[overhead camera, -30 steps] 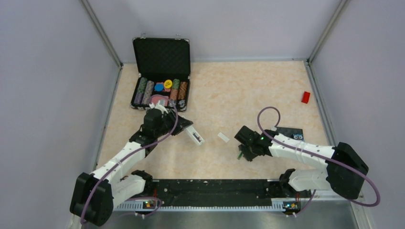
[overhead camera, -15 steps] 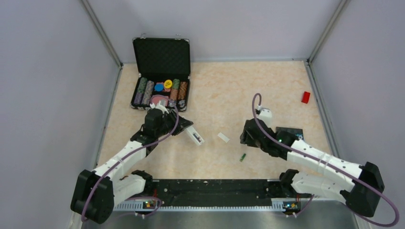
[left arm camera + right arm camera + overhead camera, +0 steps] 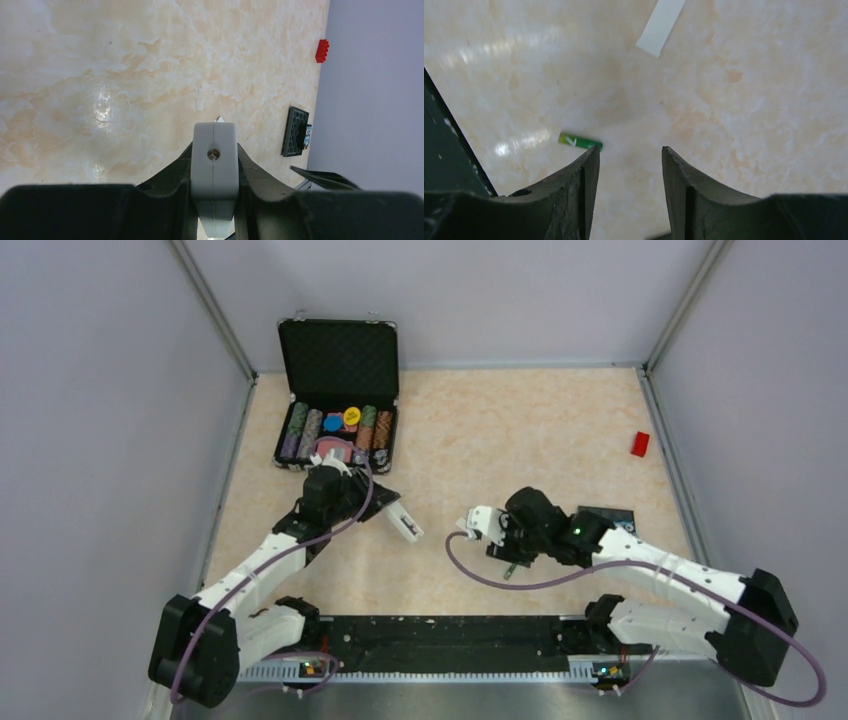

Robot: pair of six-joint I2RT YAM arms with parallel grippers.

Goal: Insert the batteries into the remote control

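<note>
Right arm turned its wrist since 0.5 s ago. Right gripper hangs low over the marbled beige table, fingers apart, empty. Slim green cylindrical battery lies flat just beside 1 finger. Flat white cover plate lies beyond. Left gripper is clamped on the white bar-shaped remote control. Small red block sits far right.
</note>
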